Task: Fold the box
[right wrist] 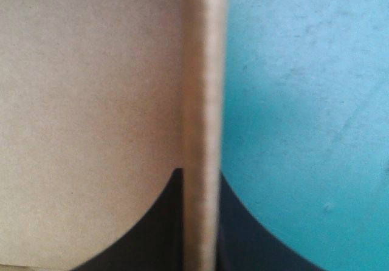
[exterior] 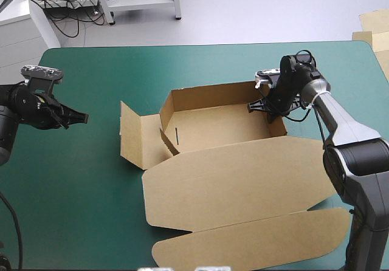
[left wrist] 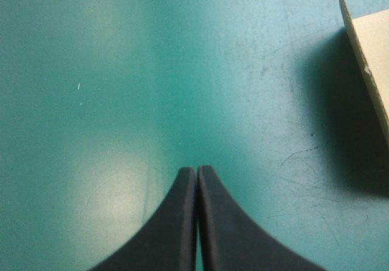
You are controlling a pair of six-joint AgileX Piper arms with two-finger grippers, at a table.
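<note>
The brown box (exterior: 225, 131) lies at the table's middle as an open tray. Its far and left walls stand up, and its lid (exterior: 243, 183) lies flat toward the near edge. A side flap (exterior: 135, 140) stands loose at its left. My right gripper (exterior: 268, 109) sits on the tray's right wall near the far corner. In the right wrist view it (right wrist: 199, 175) is shut on the box, with the wall's edge (right wrist: 203, 70) between the black fingers. My left gripper (exterior: 82, 118) hovers over bare cover left of the box, shut (left wrist: 197, 169) on nothing. The flap's edge (left wrist: 371, 58) lies ahead and to one side.
The teal-green cover (exterior: 73, 180) is bare on the left and along the far edge. More brown board (exterior: 372, 27) lies beyond the table's far right corner. The lid's rounded tuck flap (exterior: 255, 240) reaches the near edge.
</note>
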